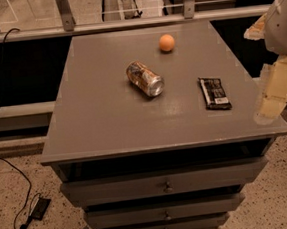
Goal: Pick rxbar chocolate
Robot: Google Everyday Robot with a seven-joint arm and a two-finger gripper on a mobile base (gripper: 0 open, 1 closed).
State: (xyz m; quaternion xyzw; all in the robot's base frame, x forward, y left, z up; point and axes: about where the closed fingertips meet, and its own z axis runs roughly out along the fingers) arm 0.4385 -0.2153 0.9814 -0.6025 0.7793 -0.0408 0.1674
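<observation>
Filling most of the view is a grey drawer cabinet [109,124], its flat top carrying everything. Off its right edge hangs the gripper [273,95], near the bar but not touching it; it is spread wide open. A dented can [145,78] lies mid-top. The rxbar chocolate [215,93] lies flat by the right edge. It looks light, thin and probably slick-wrapped, so I'd pinch across its narrow width. An orange ball [166,42] sits farther back.

Items on the worktop [104,120]: one rxbar chocolate [214,93] near the right edge, one metal can [145,78] at centre, one orange ball [166,42] near the far edge. Drawers [139,185] below: three. One gripper [272,100], at the right edge by the front right corner.
</observation>
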